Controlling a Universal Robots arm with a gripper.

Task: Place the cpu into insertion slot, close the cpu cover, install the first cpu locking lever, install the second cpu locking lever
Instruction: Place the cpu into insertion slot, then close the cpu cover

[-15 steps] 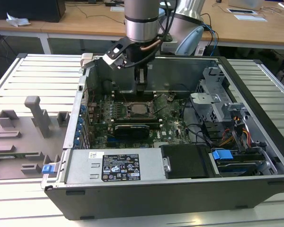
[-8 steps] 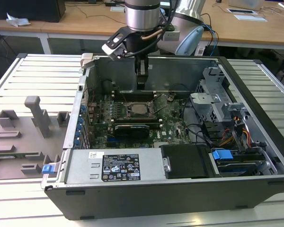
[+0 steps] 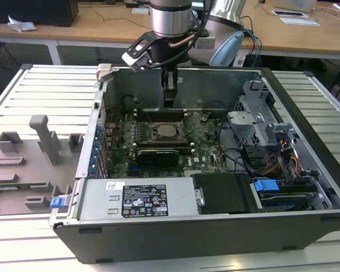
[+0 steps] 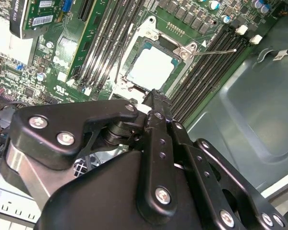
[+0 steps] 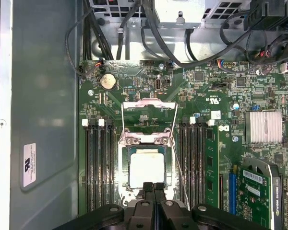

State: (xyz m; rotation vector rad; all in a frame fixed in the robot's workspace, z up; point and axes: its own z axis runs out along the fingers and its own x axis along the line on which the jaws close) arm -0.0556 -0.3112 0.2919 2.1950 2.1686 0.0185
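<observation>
The cpu [image 5: 146, 170] [image 4: 151, 67] [image 3: 166, 131] lies flat in the insertion slot [image 5: 124, 165], its pale top fully bare. The cpu cover [image 5: 149, 106] stands swung up off the socket, and green board shows through its window. A thin wire locking lever [image 4: 216, 51] [image 5: 180, 177] sticks out loose beside the socket. My gripper [image 5: 153, 187] [image 4: 155, 98] [image 3: 169, 101] hovers well above the socket's edge, at the side away from the cover's hinge. It is shut with nothing between its fingers, and it does not touch the socket.
Long black memory slots [image 5: 98, 167] [image 5: 194, 163] flank the socket. A graphics card [image 5: 259, 191], a finned heat sink [image 5: 264, 127] and cable bundles [image 5: 158, 33] lie nearby. The grey case wall [image 5: 43, 96], a power supply [image 3: 141, 201] and a drive cage [image 3: 260, 124] hem in the board.
</observation>
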